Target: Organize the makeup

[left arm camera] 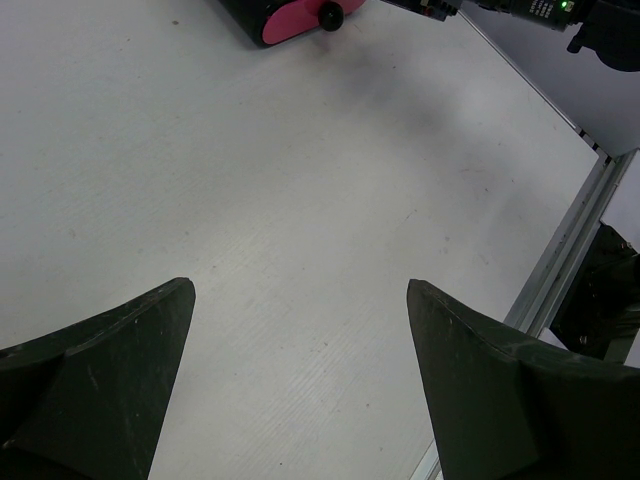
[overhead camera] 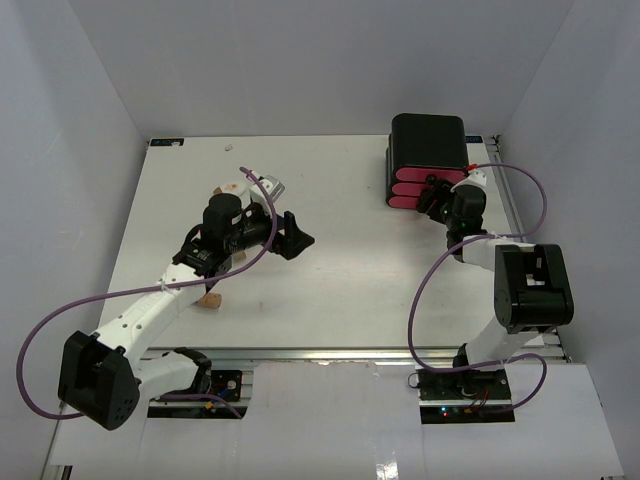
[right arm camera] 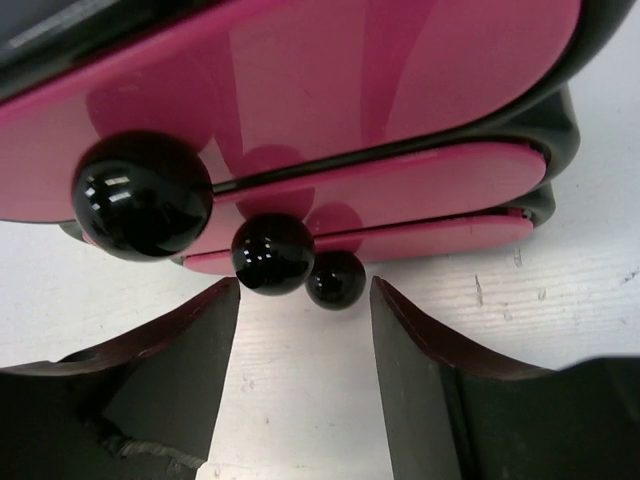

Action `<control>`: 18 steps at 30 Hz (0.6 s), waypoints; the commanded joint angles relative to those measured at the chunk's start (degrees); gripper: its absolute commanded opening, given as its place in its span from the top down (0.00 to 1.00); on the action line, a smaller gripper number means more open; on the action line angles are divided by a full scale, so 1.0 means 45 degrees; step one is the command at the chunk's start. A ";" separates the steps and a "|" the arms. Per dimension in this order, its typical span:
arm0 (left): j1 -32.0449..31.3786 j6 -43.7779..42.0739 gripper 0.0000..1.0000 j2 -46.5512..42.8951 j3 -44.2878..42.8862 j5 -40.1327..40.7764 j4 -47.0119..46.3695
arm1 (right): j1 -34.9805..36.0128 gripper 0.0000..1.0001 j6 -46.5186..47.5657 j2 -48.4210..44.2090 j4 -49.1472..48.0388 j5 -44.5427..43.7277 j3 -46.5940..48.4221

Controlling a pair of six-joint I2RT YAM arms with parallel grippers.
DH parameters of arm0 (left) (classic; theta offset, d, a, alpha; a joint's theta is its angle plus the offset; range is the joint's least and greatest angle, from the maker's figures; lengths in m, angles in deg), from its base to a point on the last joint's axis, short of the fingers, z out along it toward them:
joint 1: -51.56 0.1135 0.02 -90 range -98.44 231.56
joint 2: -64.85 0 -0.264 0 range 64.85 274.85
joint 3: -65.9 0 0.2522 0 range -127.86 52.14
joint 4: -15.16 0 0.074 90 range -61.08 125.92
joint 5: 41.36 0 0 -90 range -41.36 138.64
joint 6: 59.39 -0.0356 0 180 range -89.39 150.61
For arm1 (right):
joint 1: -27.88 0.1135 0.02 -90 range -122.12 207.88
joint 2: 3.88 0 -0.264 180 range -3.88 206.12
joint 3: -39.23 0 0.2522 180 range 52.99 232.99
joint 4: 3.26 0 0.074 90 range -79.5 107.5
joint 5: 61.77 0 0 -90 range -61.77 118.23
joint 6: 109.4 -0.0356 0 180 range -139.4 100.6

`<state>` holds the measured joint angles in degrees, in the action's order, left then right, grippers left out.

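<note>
- Right gripper (right arm camera: 305, 285) of mine: the jaws stand partly apart with nothing between them. They sit low at the front of the black box (overhead camera: 428, 140), just short of its knobs (right arm camera: 272, 255), and grip nothing.
- Left gripper (left arm camera: 300, 287): spread wide and holding nothing, with only bare table (left arm camera: 300, 150) showing between the fingers. It hangs near the middle of the table, just left of centre.
- Of the makeup, I can find a tan cork-like cylinder (overhead camera: 210, 300) lying close to the near edge on the left side, just beside my left forearm.
- A small pale item (overhead camera: 232, 186) with an orange patch and a greyish piece (overhead camera: 270, 186) lie further back on the left half, behind my left wrist. They are too small to name with certainty.
- Any black-and-gold tubes I cannot find; my left arm may cover them.
- The box stands at the far right corner. Its three pink drawers (right arm camera: 400, 190) are stacked and all look shut, each with a round black knob.
- Progress, as I judge it: hardly begun. None of the makeup I can see is in the box, and it all lies well apart from it, across the table.
- Left to do: take a knob, pull a drawer out, carry each piece over and lay it in, then push the drawer shut.
</note>
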<state>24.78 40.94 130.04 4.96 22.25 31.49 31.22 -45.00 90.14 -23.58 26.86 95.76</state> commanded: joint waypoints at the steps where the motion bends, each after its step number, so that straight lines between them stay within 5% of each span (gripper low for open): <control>1: 0.0073 -0.0088 0.02 -0.0092 0.0015 -0.0248 -0.0121 | -0.0090 0.41 -0.0375 0.0100 -0.1405 -0.0424 0.0530; 18: 0.0132 -0.0108 0.02 0.0045 0.0002 -0.0204 -0.0102 | -0.0367 0.66 -0.0808 0.0415 -0.1803 0.0239 0.0493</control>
<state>24.87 40.94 130.25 4.96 22.22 31.49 30.62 -47.78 91.11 -27.96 28.68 96.15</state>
